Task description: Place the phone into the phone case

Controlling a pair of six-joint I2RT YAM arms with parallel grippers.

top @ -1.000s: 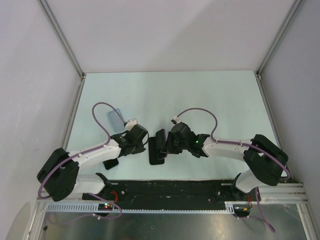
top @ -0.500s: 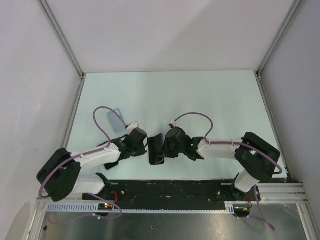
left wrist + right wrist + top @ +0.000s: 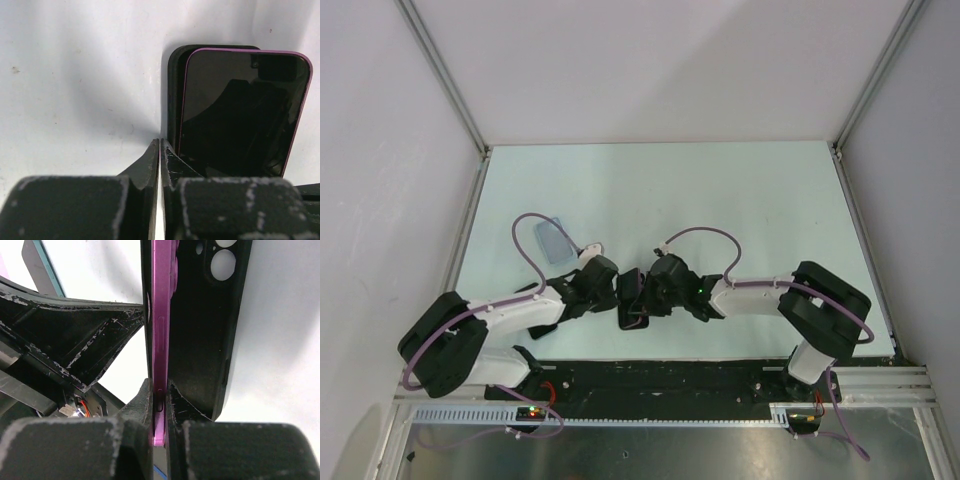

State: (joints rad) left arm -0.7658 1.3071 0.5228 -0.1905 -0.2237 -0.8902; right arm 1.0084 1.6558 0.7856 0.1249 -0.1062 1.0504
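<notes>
Two arms meet over a white table [image 3: 740, 200]. The right gripper [image 3: 159, 390] has its fingers pinched tight on the purple edge of the phone [image 3: 161, 315], which runs straight ahead from the fingertips. The black phone case [image 3: 200, 330], camera holes showing, lies flat on the table under the tilted phone. The left gripper [image 3: 160, 145] is fully closed on nothing, its tips just beside the case's edge. A pale-blue slab [image 3: 555, 238] lies well apart, beyond the left gripper.
</notes>
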